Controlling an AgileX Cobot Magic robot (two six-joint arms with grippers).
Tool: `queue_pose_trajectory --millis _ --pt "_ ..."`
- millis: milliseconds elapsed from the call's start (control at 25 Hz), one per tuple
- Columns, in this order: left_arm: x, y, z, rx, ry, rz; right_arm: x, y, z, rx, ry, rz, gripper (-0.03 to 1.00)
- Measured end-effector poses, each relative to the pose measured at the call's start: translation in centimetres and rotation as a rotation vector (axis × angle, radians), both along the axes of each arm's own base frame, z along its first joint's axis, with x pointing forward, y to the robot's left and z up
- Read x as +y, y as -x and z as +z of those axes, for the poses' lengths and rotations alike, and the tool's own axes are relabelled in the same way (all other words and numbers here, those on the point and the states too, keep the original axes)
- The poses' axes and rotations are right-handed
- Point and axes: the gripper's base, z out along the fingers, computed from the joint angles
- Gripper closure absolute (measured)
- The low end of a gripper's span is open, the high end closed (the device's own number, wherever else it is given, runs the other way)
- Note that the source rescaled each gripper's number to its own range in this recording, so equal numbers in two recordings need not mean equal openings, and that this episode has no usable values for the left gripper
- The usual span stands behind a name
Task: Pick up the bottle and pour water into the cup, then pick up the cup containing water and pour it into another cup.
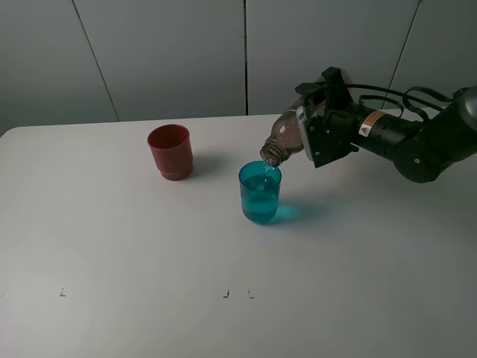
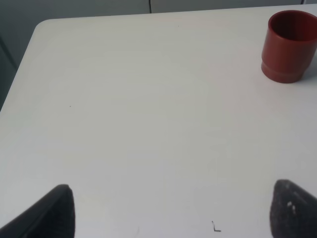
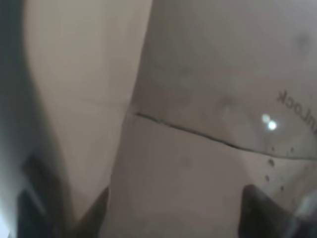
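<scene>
My right gripper (image 1: 317, 134) is shut on the smoky grey-brown bottle (image 1: 285, 138), which is tipped over with its neck pointing down-left. The bottle's mouth hangs just above the rim of the teal-blue cup (image 1: 259, 194), which stands upright mid-table with water in it. A thin stream seems to run from mouth to cup. In the right wrist view the bottle (image 3: 198, 99) fills the picture between the dark fingers (image 3: 257, 210). The red-brown cup (image 1: 171, 151) stands upright to the left, also seen in the left wrist view (image 2: 290, 45). My left gripper (image 2: 173, 213) is open over bare table.
The white table (image 1: 112, 246) carries small black marks (image 1: 225, 294) near its front edge. A grey panelled wall (image 1: 171, 52) stands behind the table. The left arm is outside the exterior high view.
</scene>
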Motion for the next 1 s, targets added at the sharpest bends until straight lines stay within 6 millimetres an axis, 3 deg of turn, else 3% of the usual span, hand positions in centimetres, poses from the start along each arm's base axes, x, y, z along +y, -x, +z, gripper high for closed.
queue_pose_trajectory --millis 680,1000 --pt "0.0 0.0 0.0 0.0 0.0 0.0 0.2 0.2 -0.2 0.108 -0.136 -0.009 0.96" --pt "0.0 0.0 0.0 0.0 0.0 0.0 0.5 1.2 -0.9 0.204 -0.199 0.01 0.96"
